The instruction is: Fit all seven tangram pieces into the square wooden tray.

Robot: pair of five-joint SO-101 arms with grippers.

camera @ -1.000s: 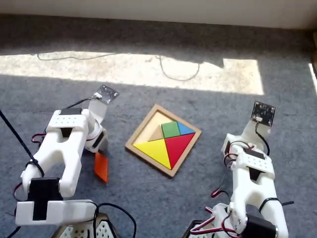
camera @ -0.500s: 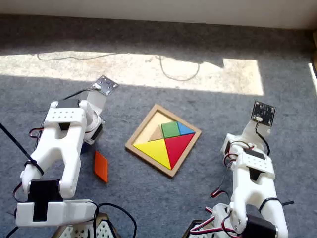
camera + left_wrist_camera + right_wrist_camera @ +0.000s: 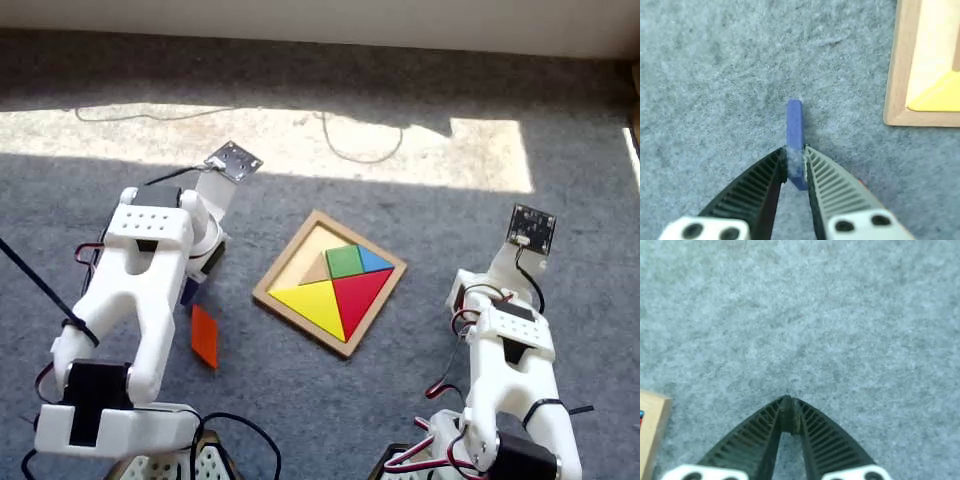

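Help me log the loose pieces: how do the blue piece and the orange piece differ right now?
The blue piece is clamped on edge in the left tool; the orange piece lies flat on the carpet, ungripped. The orange piece shows as a parallelogram; the blue piece, seen edge-on, hides its outline. Both are outside the wooden tray.

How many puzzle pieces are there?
7. In the tray: yellow, red, green, light blue, tan. On the carpet: orange. In the left gripper: dark blue.
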